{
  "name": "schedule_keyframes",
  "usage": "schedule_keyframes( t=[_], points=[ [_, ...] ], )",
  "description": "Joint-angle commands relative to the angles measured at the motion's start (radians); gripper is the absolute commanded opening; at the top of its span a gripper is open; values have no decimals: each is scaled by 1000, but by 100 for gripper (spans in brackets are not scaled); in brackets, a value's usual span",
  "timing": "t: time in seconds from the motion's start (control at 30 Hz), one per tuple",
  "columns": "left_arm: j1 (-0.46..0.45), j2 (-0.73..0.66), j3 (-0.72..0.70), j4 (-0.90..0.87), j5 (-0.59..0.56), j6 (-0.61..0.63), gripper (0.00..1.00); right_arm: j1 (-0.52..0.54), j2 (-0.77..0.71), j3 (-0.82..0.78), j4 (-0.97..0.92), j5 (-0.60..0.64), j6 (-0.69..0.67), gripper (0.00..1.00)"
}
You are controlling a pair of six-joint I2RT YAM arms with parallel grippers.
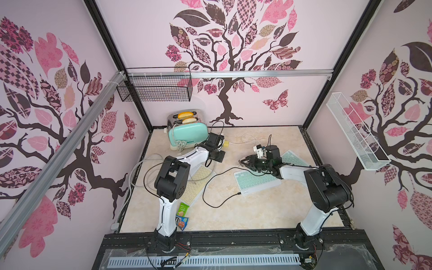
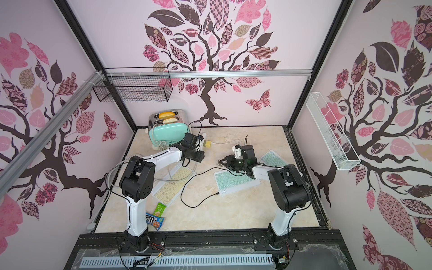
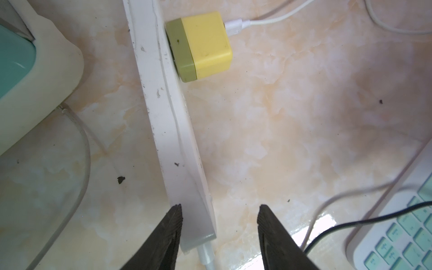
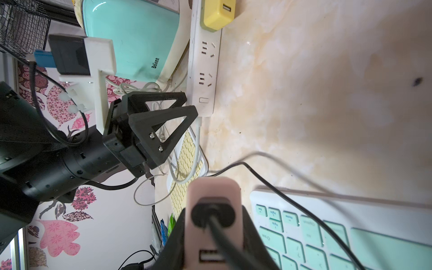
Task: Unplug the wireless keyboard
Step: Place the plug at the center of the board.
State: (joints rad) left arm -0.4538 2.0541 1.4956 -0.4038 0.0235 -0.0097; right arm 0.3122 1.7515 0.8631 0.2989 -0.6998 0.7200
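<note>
Pinched pink USB charger [image 4: 214, 191] in right gripper [image 1: 243, 161] by mint wireless keyboard [image 1: 254, 181], black cable [image 4: 243, 163] trailing, clear of the sockets. Farther back, straddled white power strip [image 3: 168, 131] with left gripper [image 3: 219, 207], jaws spread, probably to brace it; yellow charger [image 3: 205, 44] plugged in beyond.

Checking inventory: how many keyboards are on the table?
3: yellow keyboard beside the left arm, green keyboard mid-table, second green keyboard partly hidden behind the right arm.

Both top views are bright and evenly lit with only soft shadows, though the wide lens bows the black corner post [image 1: 106, 35] toward the frame edges. The left wrist view has a white glare patch on the tabletop [image 3: 327, 217]. The right wrist view slightly blurs the close-up pink charger [image 4: 214, 194].
</note>
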Motion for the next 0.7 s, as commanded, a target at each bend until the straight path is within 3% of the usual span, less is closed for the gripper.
schedule_keyframes(
  t=[0.0,0.37,0.5,0.67],
  points=[
    [1,36,15,-44,-31,16,55,7,17,14,15,-9,-14,0],
    [-1,35,0,-63,-69,12,59,9,26,13,21,-14,-12,0],
    [1,48,-2,-54,-53,5,49,13,30,19,22,-15,-11,0],
    [1,79,53,-56,-47,-1,28,25,42,32,5,-20,-19,0]
  ],
)
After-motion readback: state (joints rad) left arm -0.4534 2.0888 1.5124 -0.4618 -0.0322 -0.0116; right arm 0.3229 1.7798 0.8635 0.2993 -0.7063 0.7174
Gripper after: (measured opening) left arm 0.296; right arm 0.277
